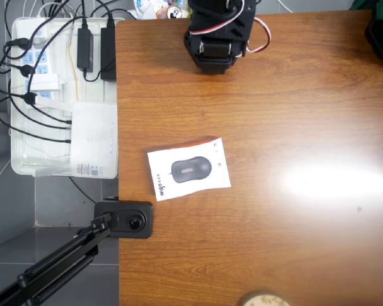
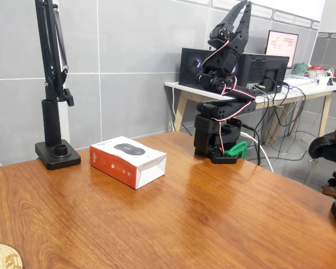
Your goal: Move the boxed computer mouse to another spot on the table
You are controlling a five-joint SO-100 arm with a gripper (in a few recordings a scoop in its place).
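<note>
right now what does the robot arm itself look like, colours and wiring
The arm is all black plastic, built of blocky segments on a square base. Red-and-white cables loop along its joints. Its tool is black too, with two slim tapered fingers.

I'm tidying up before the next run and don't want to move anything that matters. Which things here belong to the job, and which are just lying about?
Belongs to the job:
- boxed computer mouse
- table
- gripper, raised above the arm's base

Just lying about:
- clamp-mounted camera
- white tray of power strips
- round light object at the table's edge
</note>
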